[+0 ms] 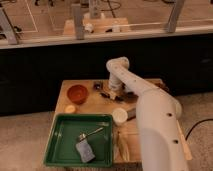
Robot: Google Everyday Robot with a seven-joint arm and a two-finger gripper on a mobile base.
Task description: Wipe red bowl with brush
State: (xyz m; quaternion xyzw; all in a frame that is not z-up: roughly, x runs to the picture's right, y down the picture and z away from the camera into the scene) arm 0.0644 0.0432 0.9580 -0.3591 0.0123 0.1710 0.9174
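Note:
The red bowl (pixel 77 93) sits upright on the wooden table (pixel 150 85), left of centre. The brush (pixel 105 94) is a slim black stick lying on the table just right of the bowl, with a dark lump (pixel 97 86) at its far end. My gripper (pixel 113 93) hangs down from the white arm (pixel 150 115) at the right end of the brush, low over the table. I cannot tell whether it touches the brush. The gripper is about a bowl's width to the right of the red bowl.
A green tray (pixel 57 145) at the front left holds a metal spoon (pixel 91 133) and a grey block (pixel 85 151). A white cup (pixel 119 116) stands by the tray's right corner. A small yellow thing (pixel 70 108) lies in front of the bowl. A dark object (pixel 129 95) sits behind the arm.

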